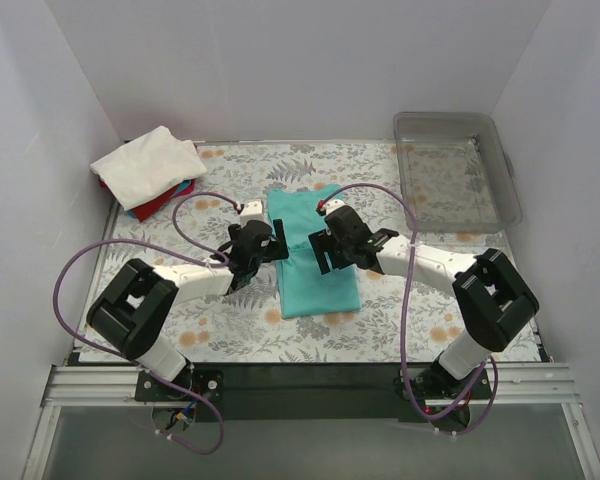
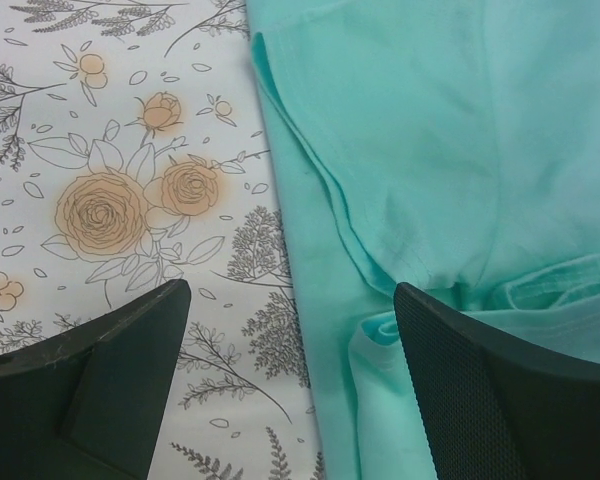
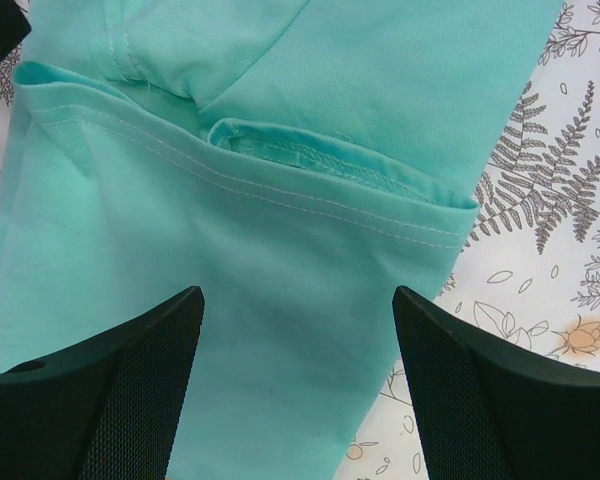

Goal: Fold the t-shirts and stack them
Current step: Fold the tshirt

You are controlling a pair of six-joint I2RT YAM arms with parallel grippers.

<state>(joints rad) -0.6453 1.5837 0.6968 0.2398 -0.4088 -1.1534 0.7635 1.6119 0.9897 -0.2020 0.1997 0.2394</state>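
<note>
The teal t-shirt (image 1: 310, 255) lies folded into a long strip in the middle of the table. My left gripper (image 1: 270, 247) is open at its left edge; in the left wrist view the shirt (image 2: 430, 150) edge runs between the fingers (image 2: 480, 390). My right gripper (image 1: 332, 252) is open above the shirt's right side; in the right wrist view the shirt (image 3: 280, 280) with a stitched hem fills the space between the fingers (image 3: 130, 390). A white t-shirt (image 1: 148, 163) lies on top of red and blue ones (image 1: 170, 197) at the back left.
A clear grey plastic tray (image 1: 456, 165) stands at the back right. The floral tablecloth (image 1: 230, 330) covers the table. White walls close in the sides and back. Purple cables loop from both arms.
</note>
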